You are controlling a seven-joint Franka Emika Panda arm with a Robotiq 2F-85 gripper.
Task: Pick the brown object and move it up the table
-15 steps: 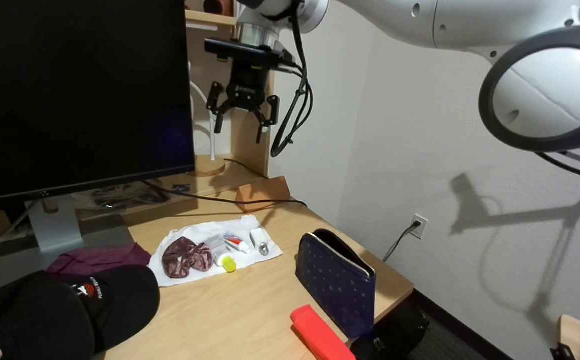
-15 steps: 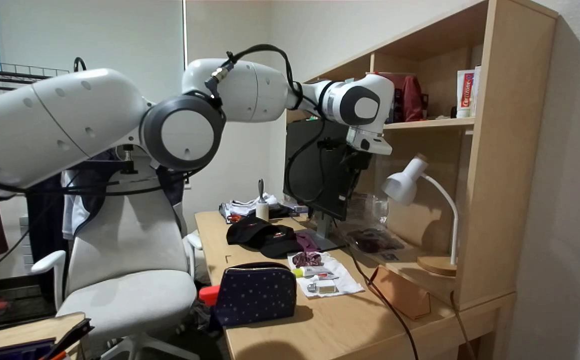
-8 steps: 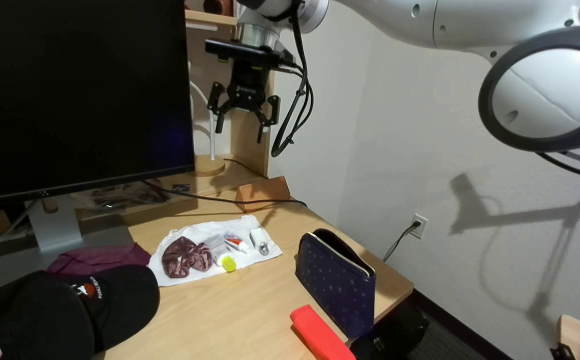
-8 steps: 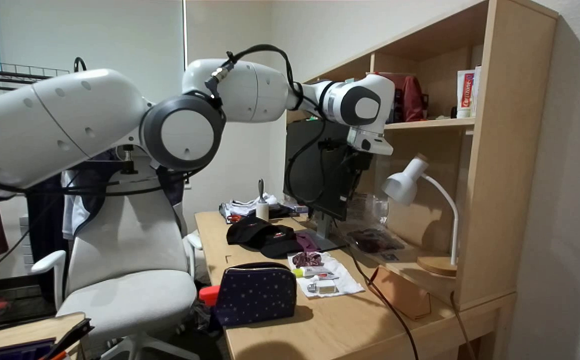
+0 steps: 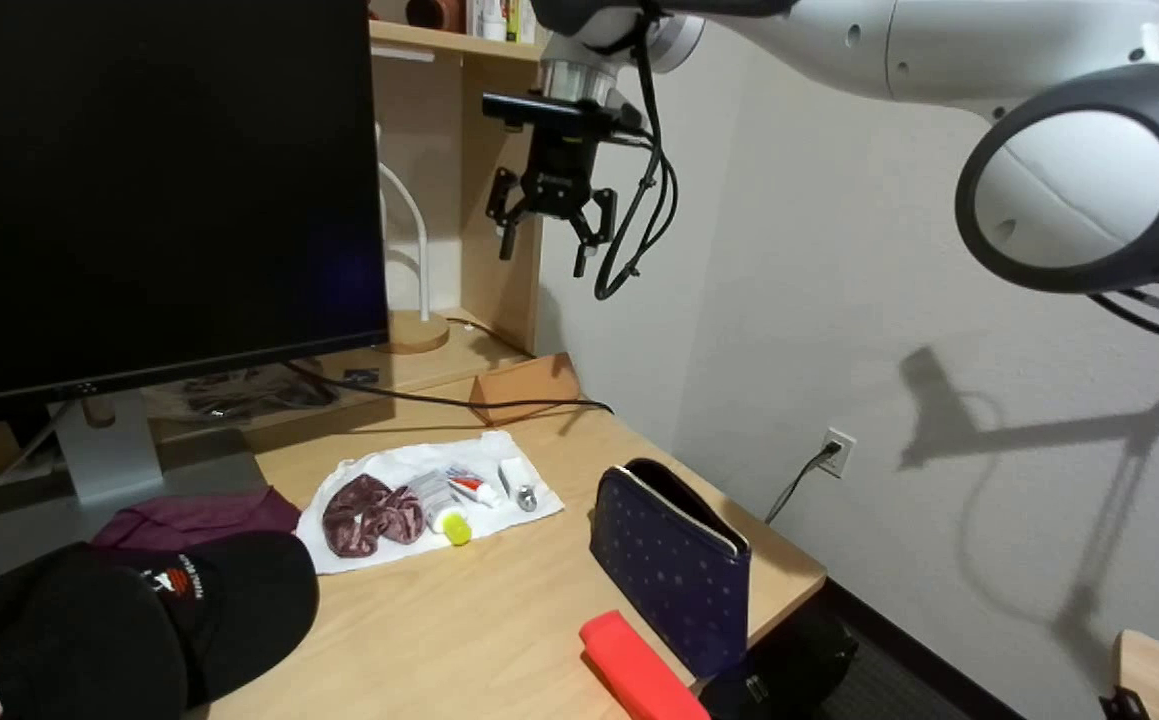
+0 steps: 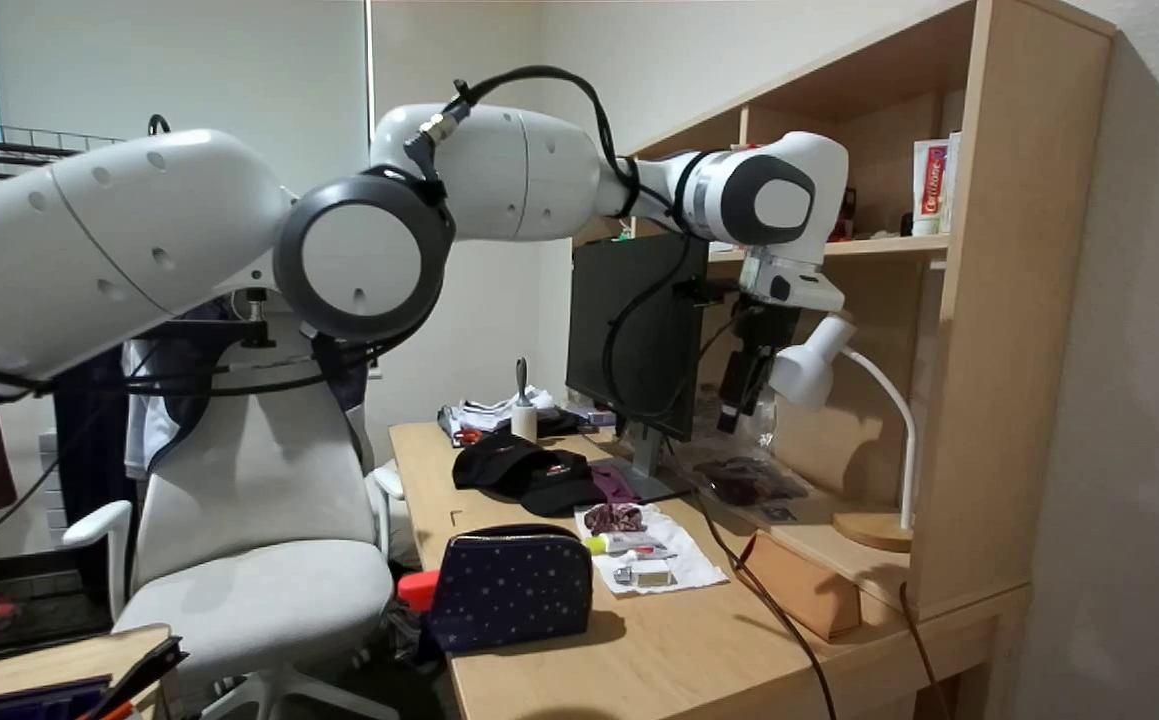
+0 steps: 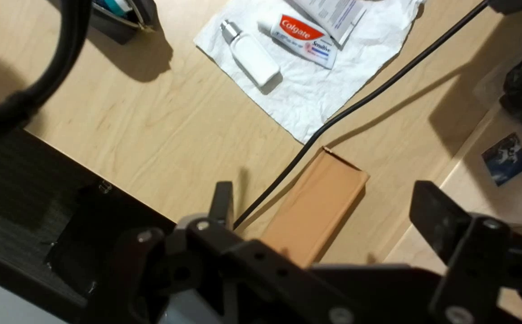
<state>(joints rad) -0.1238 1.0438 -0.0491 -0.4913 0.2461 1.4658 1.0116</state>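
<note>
Pincer hangs high above the back of the table in an exterior view, jaws spread wide, nothing held; well below lies the brown object. In an exterior view the pincer shows side-on by a white lamp, its opening hard to judge, and the brown object rests on the table just beside the shelf unit. In the wrist view the fingers stand far apart, the brown object beneath partly hidden by the pincer's body. A black cable passes just beside it, and white paper near it carries a white bottle and a Colgate tube.
</note>
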